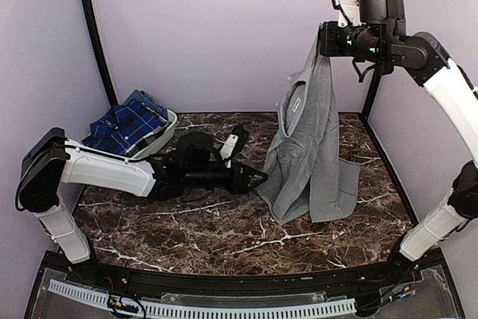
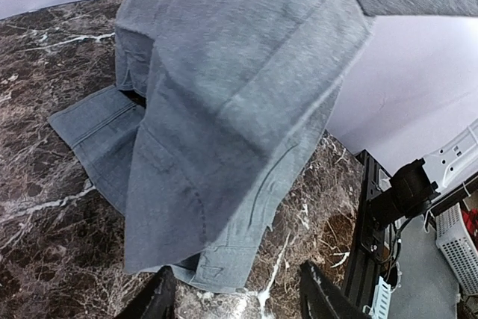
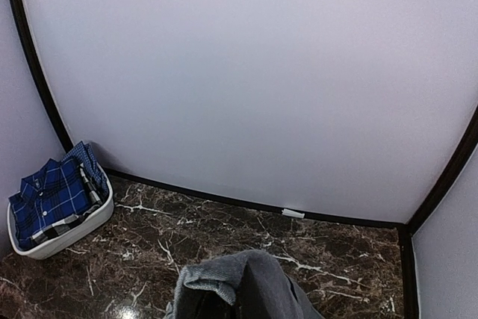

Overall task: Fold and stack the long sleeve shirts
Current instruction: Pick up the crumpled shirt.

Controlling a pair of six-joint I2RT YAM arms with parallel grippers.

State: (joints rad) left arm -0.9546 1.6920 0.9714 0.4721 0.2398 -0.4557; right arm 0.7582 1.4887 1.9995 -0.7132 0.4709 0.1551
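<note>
Nearest to us, the left gripper [image 1: 258,179] lies low over the table [image 1: 187,229]. Its jaws are apart with nothing between them, and its tips are just beside the near edge of the grey shirt [image 1: 310,155]. The shirt's hem and one cuff rest on the marble. The rest hangs upright from the right gripper [image 1: 328,41], which is raised high towards the back and clamped on a bunch of cloth near the collar. Farther back on the left, the plaid shirts lie in the basket [image 1: 166,131], well apart from both arms.

We judge the task to be partly done: the plaid shirts are folded and stacked, but the grey shirt is not yet folded.

Risks noted:
- The hem is layered and creased, so a left grasp may catch two layers, or only the cuff, and the shirt would then spread crooked.
- The right hold is on a bunch, not a seam, so a sideways pull could slip it loose.
- Lowering with the hem already pooled may tuck cloth under itself
</note>
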